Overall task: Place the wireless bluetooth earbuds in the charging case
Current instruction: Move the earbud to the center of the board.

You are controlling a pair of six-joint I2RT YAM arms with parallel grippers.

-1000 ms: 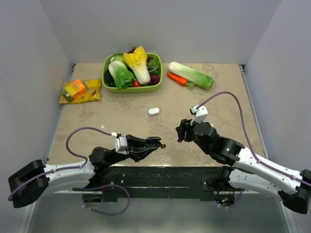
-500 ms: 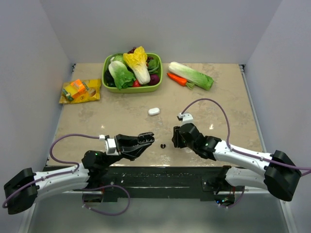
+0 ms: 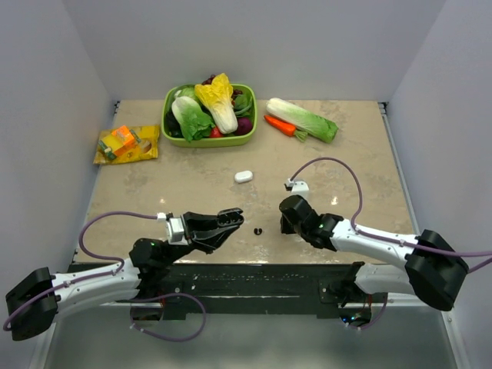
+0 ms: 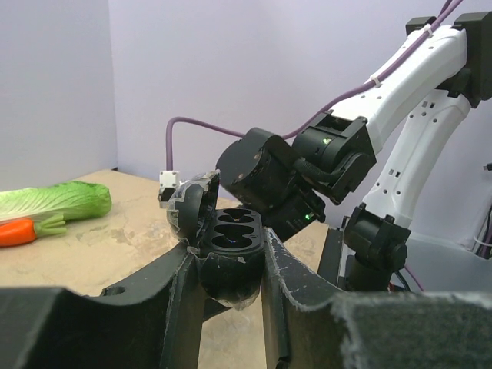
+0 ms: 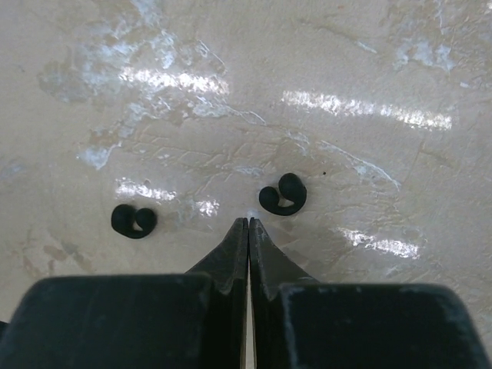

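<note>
Beige, marble-patterned tabletop (image 3: 154, 192) boxed in by pale grey-lilac walls (image 3: 269, 46); glare patches on it in the right wrist view. Along the far side: green basket (image 3: 207, 143) heaped with leafy vegetables, a napa cabbage (image 3: 301, 119) with a carrot (image 3: 280, 125) against its near side, a yellow-orange snack packet (image 3: 127, 144) at far left. Mid-table, a small white capsule-shaped item (image 3: 244, 177), well apart from both arms.

At the left gripper (image 4: 228, 269): pinches the black charging case (image 4: 231, 238) between both fingers, lid hinged open, two empty wells facing up.

At the right gripper (image 5: 247, 231): fingers pressed together, nothing between them, tips low over the table; contact with it cannot be told.

Wireless bluetooth earbuds (image 5: 283, 194) loose on the tabletop. One just beyond the right tips and slightly right, the other (image 5: 134, 221) off to the left of them. Only one bud (image 3: 257, 230) made out in the top view, between the two grippers.

Against one second ago: left gripper drawn back toward its base, away from that bud; right arm lower and flatter, wrist nearer the table. Against half a second ago: nearly the same, bud in the same spot, right wrist shifted only slightly.
</note>
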